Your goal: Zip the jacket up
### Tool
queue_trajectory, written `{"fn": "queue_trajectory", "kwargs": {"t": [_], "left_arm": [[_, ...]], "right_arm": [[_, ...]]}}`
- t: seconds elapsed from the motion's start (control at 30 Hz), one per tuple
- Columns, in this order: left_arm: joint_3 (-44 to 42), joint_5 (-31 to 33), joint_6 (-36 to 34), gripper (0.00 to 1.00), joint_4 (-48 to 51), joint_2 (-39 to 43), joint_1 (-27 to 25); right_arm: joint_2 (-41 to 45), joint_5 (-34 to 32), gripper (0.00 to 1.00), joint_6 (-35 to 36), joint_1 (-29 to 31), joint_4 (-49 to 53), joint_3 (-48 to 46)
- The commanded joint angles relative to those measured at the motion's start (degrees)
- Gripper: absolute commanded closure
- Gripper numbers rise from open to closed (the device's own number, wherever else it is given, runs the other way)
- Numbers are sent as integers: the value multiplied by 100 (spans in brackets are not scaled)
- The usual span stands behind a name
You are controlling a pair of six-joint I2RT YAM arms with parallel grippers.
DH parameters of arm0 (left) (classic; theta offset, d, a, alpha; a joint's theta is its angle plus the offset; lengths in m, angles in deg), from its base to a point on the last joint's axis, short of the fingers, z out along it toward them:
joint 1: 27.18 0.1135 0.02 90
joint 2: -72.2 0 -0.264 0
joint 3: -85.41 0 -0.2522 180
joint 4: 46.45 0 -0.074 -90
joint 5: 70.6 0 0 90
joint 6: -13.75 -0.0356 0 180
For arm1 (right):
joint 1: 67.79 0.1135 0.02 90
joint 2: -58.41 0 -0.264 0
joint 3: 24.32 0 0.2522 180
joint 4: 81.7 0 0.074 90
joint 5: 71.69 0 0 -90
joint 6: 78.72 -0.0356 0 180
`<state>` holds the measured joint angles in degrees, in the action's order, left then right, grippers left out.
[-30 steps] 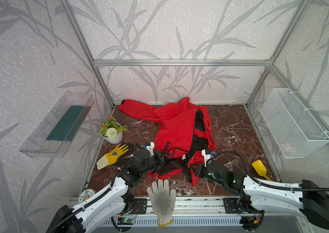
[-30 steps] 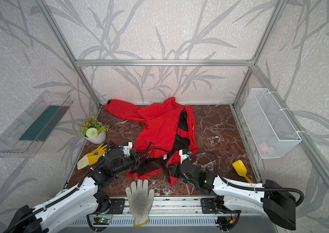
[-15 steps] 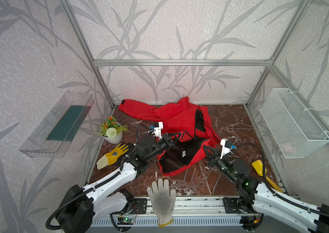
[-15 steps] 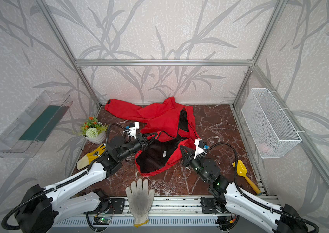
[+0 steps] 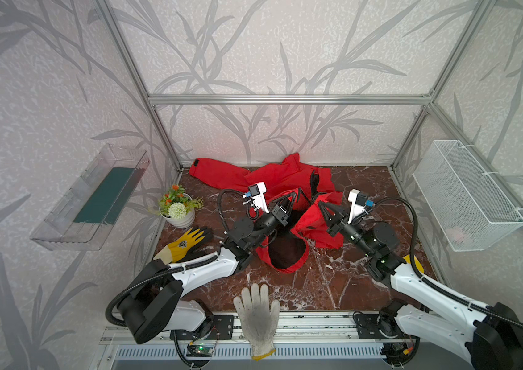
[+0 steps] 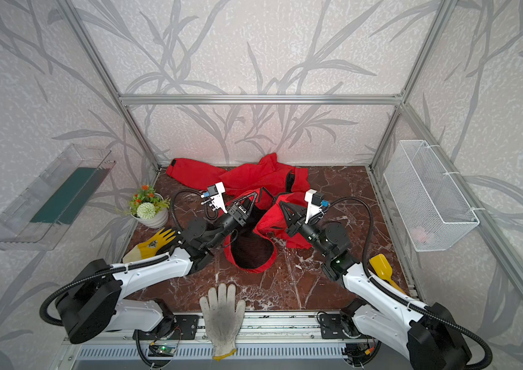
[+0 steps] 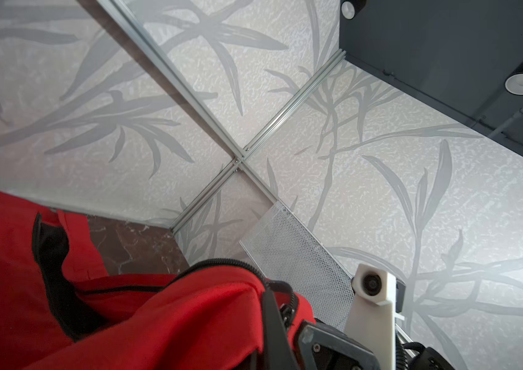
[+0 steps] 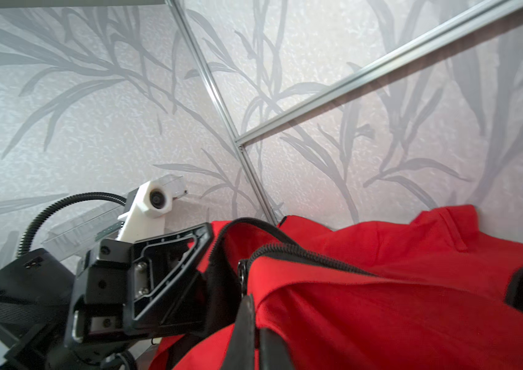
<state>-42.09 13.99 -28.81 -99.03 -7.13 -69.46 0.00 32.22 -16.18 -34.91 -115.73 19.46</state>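
Note:
The red jacket (image 5: 273,179) (image 6: 253,179) lies crumpled at the back of the dark marble table (image 5: 317,288). Its near part is lifted off the table. That part hangs in a loop which shows the black lining (image 5: 285,253). My left gripper (image 5: 295,193) (image 6: 255,193) is shut on one front edge by the black zipper. My right gripper (image 5: 320,204) (image 6: 282,204) is shut on the other front edge, a short way to the right. In the left wrist view the gripper (image 7: 277,307) pinches red cloth (image 7: 157,320) beside zipper teeth. The right wrist view shows the same for its gripper (image 8: 253,307).
A flower pot (image 5: 176,211) and a yellow glove (image 5: 186,243) sit at the left. A white glove (image 5: 258,314) lies over the front rail. A yellow scoop (image 6: 382,267) lies under my right arm. A wire basket (image 5: 465,198) hangs on the right wall and a clear tray (image 5: 93,198) on the left.
Both grippers have risen from near the table's front and moved back and closer together. They have carried the jacket's front edges up with them.

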Motion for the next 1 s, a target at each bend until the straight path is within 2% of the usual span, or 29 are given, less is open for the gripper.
{"fn": "queue_trajectory", "kwargs": {"t": [0.0, 0.13, 0.27, 0.37, 0.57, 0.97], "left_arm": [[499, 19, -559, 100, -1166, -258, -10], [821, 34, -983, 100, -1481, -512, 3], [1150, -123, -1460, 100, -1478, -544, 7], [1287, -341, -1499, 100, -1485, -568, 12], [1292, -758, -1876, 100, -1483, -541, 14], [1306, -547, -1822, 100, -1485, -513, 15]], "right_arm": [[-22, 551, 100, 384, -66, -355, 454], [68, 550, 100, 378, -253, -209, 569], [155, 903, 100, 307, -464, -134, 678], [71, 1151, 100, 530, -493, -265, 713], [-162, 1240, 100, 880, -511, -660, 857], [-458, 1413, 100, 406, -511, -949, 1175]]}}
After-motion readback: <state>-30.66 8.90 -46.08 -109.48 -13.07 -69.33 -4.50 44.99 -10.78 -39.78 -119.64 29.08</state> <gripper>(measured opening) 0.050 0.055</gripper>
